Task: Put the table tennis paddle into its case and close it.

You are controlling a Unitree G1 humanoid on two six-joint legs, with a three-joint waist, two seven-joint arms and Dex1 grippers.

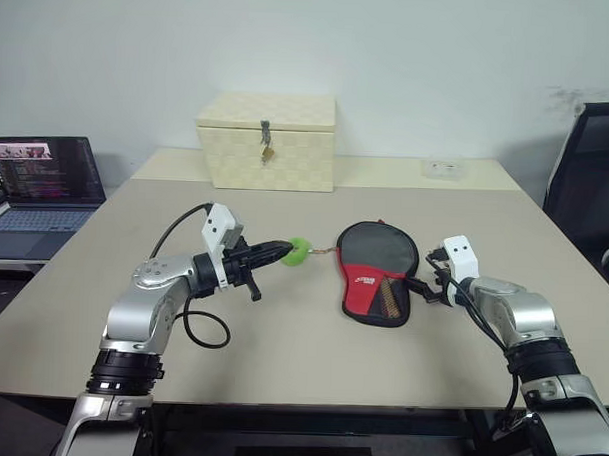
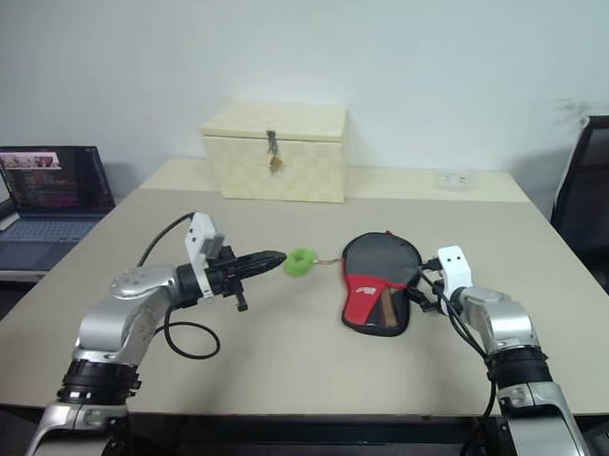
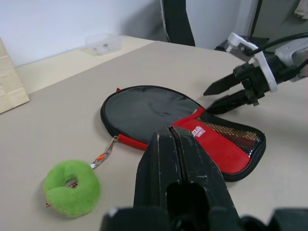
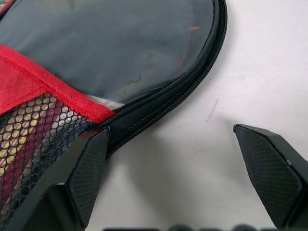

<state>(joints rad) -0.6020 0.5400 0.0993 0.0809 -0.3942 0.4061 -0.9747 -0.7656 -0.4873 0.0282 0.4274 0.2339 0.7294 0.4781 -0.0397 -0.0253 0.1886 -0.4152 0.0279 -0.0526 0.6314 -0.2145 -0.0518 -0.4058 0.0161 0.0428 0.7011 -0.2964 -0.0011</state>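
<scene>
Working over the desk (image 1: pixel 310 368), w/ the case (image 1: pixel 376 273) lying flat about mid-desk, a bit toward the right edge, round end pointing to the far edge where the cream box (image 1: pixel 267 141) sits. The table tennis paddle (image 1: pixel 388 295) is already inside, I judge: its wooden handle shows thru the mesh panel. The case reads as soft fabric, light, prob slides easily on the smooth top, so it needs pinning while the zip runs; the paddle inside gives it a stiff flat core to press on. My right gripper (image 1: pixel 426 279) stands wide, empty, one finger at the case's right rim near the zip track, the other over bare desk. Best hold there: the stitched rim at the narrow handle end, not the mesh. My left gripper (image 1: pixel 280 251) is closed tight, holding nothing, tips just beside the green zip tag (image 1: pixel 298 252), which lies left of the case on a short chain. The tag's fluffy, squashy, easy to pinch; pull along the zip line, since a sideways tug would drag the whole case
</scene>
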